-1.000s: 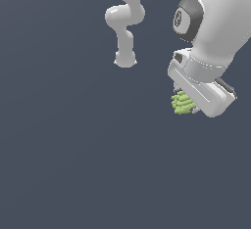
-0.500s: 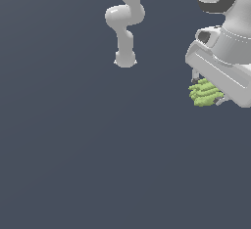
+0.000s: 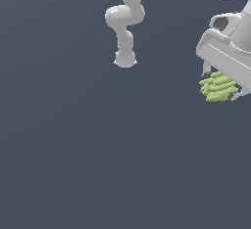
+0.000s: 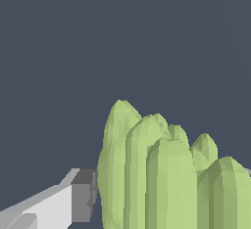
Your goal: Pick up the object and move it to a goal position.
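At the exterior view's right edge, the white two-finger gripper (image 3: pixel 219 87) of the grey-white robot arm is closed on the small yellow-green lumpy object with ridged, finger-like lobes (image 3: pixel 216 87). The object sits between the fingers, under the wide white hand. It seems lifted off the plain dark grey floor (image 3: pixel 98 149), though no shadow confirms this. In the wrist view the lobes (image 4: pixel 162 174) stand beside one grey fingertip (image 4: pixel 82 194).

Background: uniform dark slate-blue surface (image 3: pixel 73 149) fills both views. No seams, edges or texture visible. Lighting even and diffuse; slightly lighter tone toward the exterior view's lower left.
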`<state>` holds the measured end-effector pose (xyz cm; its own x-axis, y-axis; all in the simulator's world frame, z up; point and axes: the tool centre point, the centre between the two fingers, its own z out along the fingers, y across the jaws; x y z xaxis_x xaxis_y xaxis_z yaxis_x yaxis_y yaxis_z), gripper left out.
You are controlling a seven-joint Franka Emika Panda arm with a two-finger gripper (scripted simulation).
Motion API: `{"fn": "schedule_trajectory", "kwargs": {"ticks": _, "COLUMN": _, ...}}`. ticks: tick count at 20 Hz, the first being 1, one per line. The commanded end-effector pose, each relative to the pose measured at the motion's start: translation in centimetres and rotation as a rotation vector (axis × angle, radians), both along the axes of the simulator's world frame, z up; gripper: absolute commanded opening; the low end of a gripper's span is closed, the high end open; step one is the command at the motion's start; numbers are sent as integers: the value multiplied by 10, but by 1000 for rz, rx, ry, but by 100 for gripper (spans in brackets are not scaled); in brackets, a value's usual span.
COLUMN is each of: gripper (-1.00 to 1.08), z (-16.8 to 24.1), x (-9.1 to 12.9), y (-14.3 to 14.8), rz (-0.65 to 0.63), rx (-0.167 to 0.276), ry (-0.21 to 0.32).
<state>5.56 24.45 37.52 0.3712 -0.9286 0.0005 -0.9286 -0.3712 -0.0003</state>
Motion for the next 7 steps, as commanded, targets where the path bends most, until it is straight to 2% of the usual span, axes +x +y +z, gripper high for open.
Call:
{"fn": "schedule_trajectory", "kwargs": {"ticks": 1, "gripper": -100, "z": 4, "x": 1, "y": 2, "rz": 0, "rx": 0, "ry": 0}}
{"fn": "schedule_trajectory", "kwargs": {"ticks": 7, "gripper": -100, "z": 6, "x": 3, "y": 3, "rz": 0, "rx": 0, "ry": 0}}
